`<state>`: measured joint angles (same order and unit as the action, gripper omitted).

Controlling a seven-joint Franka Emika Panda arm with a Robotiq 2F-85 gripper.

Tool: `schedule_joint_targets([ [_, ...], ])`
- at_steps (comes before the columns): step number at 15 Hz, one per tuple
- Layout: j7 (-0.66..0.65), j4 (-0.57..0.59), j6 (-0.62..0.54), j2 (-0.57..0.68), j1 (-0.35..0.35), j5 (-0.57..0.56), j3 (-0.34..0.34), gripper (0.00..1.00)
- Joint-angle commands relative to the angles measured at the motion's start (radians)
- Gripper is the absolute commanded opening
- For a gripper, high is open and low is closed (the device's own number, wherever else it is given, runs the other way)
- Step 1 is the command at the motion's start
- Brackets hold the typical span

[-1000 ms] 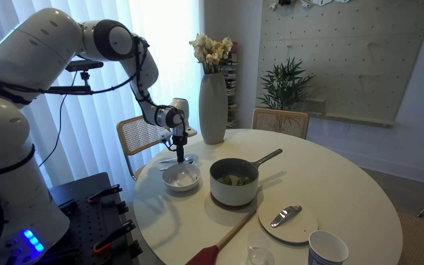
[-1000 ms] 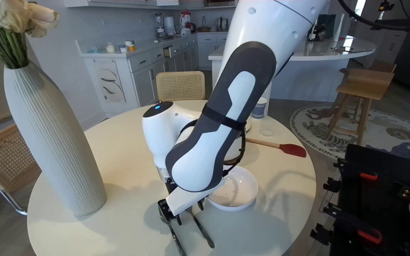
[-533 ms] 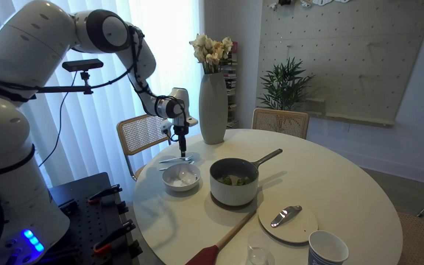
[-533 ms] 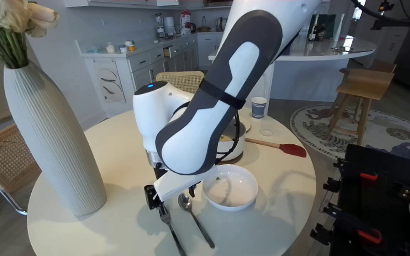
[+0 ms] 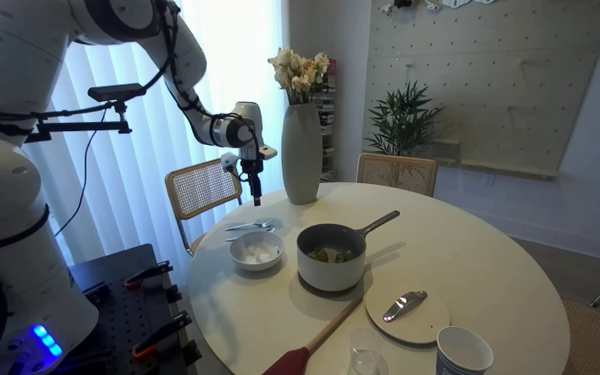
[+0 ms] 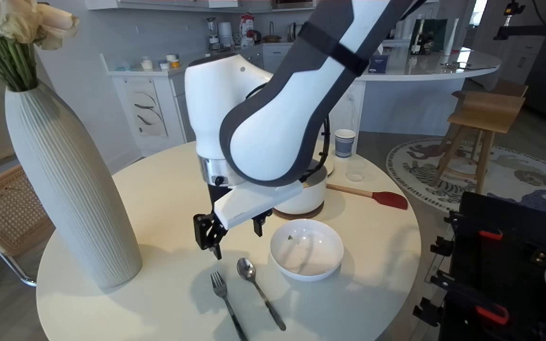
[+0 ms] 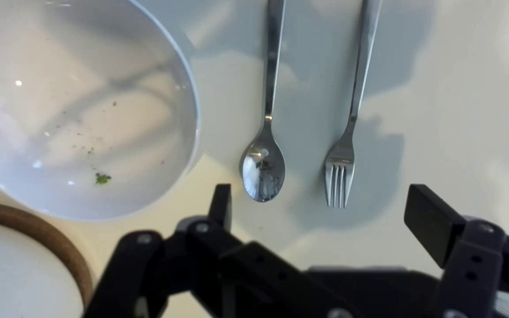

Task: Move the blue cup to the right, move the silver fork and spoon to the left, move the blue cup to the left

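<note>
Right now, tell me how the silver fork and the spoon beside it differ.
The fork ends in tines; the spoon ends in a smooth oval. The spoon lies nearer the white bowl, the fork farther away. Both are silver metal and lie on the table.

In the wrist view, the top-middle spoon and fork are shiny metal, and the upper-left bowl is smooth.

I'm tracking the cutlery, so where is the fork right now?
In the wrist view, the fork lies right of centre, with the spoon on its left, between it and the white bowl.
</note>
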<state>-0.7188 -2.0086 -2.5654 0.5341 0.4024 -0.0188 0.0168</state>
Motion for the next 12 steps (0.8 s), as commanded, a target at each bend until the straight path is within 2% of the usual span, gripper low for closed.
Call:
schedule_joint_targets([
  [1, 0.077, -0.177, 0.013, -0.178, -0.05, 0.003, 0.016, 1.0],
  [4, 0.17, -0.295, 0.008, -0.293, -0.105, -0.021, -0.001, 1.0],
  [6, 0.237, -0.369, -0.019, -0.357, -0.154, -0.082, -0.042, 1.0],
  [9, 0.374, -0.41, -0.032, -0.391, -0.263, -0.183, -0.103, 1.0],
  [12, 0.568, -0.413, -0.093, -0.377, -0.395, -0.25, -0.171, 1.0],
])
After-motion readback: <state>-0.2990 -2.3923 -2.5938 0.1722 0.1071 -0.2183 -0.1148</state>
